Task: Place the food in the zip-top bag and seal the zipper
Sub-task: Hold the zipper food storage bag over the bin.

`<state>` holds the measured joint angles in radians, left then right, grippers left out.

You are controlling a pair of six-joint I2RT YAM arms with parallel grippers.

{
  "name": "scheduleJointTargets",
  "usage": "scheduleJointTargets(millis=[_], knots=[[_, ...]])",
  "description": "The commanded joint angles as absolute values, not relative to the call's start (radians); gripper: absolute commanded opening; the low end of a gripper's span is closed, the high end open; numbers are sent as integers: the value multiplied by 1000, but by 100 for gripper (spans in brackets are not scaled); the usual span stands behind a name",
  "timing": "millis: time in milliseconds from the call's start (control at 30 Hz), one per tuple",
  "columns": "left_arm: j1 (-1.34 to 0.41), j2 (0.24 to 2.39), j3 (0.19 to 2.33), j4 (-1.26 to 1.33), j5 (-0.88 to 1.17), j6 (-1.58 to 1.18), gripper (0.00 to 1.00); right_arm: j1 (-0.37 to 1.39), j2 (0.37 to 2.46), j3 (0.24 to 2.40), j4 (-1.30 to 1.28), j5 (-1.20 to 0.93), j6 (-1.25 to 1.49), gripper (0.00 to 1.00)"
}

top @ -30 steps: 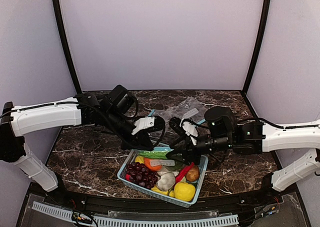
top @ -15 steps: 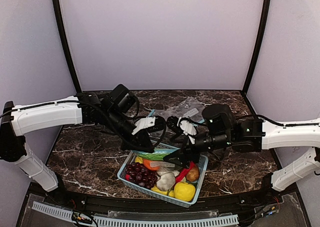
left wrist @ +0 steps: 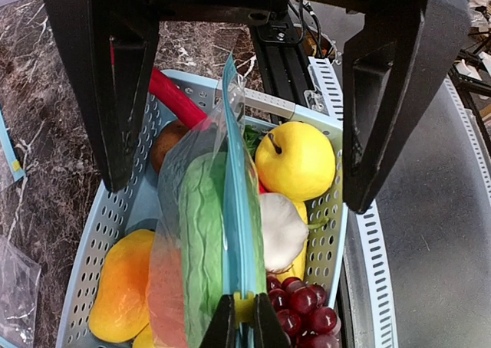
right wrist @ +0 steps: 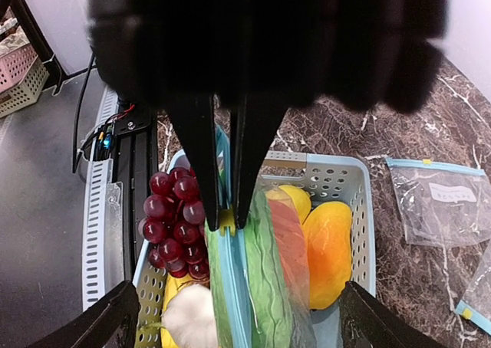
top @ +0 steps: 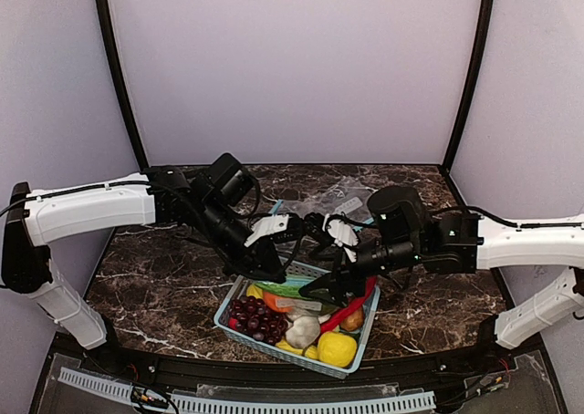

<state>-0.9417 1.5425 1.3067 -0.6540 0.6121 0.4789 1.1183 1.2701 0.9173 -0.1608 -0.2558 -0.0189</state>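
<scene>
The zip-top bag (left wrist: 180, 233) hangs upright over the basket, its light blue zipper (left wrist: 236, 210) running along the top edge. Inside it I see food: a light green bumpy gourd (left wrist: 201, 241) and an orange-red piece (left wrist: 165, 287). My left gripper (left wrist: 243, 321) is shut on the yellow slider partway along the zipper, also seen from the right wrist as the slider (right wrist: 228, 221). My right gripper (right wrist: 242, 310) stands wide open, one finger on each side of the bag and touching neither. In the top view the two grippers meet over the basket, left gripper (top: 274, 273), right gripper (top: 321, 291).
The light blue perforated basket (top: 368, 323) below holds purple grapes (top: 254, 314), a garlic bulb (top: 303, 330), a yellow fruit (top: 336, 348), a mango (left wrist: 123, 287) and a long red chili (top: 351, 309). Spare clear bags (top: 342, 200) lie on the marble behind it. The table's front edge is close by.
My right gripper has opened wide and let go of the bag's edge. The left gripper keeps its hold on the slider and has shifted slightly right.
</scene>
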Motion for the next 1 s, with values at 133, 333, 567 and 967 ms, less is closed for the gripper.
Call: scheduleJointTargets(millis=[133,333,567,967], knots=[[-952,1562,1346,-685,702,468,1,1115,1324,893,-109,-259,-38,86],[-950,1557,1331,-670,733,454,1,1115,1315,847,-57,-248,-31,84],[-917,1541,1297,-646,789,438,1,1115,1271,788,-5,-258,-15,81],[-881,1542,1282,-629,849,420,1,1118,1308,811,-21,-291,-21,77]])
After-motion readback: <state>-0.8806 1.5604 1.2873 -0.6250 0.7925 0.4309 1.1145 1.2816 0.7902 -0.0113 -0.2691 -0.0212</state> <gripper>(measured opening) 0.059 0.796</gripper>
